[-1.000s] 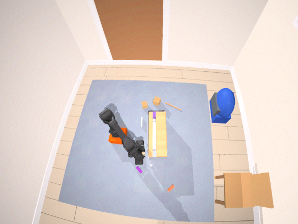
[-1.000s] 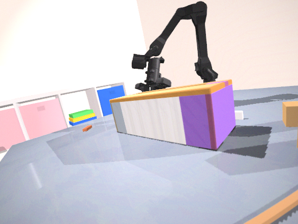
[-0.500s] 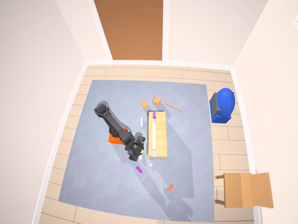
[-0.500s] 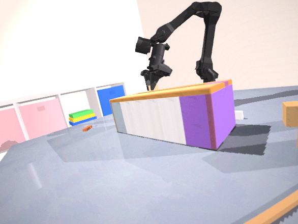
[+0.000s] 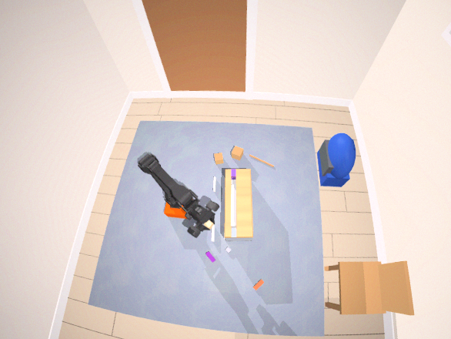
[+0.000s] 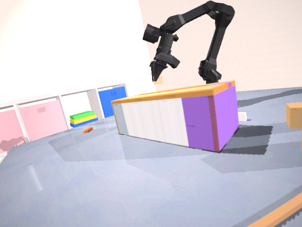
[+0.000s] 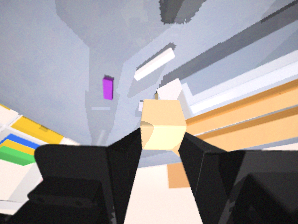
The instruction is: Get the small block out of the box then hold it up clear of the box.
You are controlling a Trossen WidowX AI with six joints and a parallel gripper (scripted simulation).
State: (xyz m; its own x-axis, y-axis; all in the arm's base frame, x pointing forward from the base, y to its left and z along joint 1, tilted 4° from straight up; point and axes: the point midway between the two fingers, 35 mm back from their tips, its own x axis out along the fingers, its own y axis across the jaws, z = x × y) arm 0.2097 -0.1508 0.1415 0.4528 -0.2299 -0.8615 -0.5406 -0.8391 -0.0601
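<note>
From overhead, the gripper [image 5: 206, 224] is clenched on the small tan block [image 5: 208, 224], just beside the box [image 5: 238, 203]. From the side, the block [image 6: 158, 79] hangs above the box's [image 6: 178, 118] lid. At the wrist, both fingers press the block [image 7: 162, 131].

The blue-grey worktop [image 6: 108, 185] looks smooth and glossy, with dark shadows from the long wood-topped box [image 6: 165, 93] on it. The box's front pane [image 6: 152, 119] is clear and shiny; its purple end [image 6: 224, 113] is flat and matt. The black end effector [image 7: 161, 150] looks like matt plastic, clamped on a small pale tan block [image 7: 162, 130] with smooth faces.
</note>
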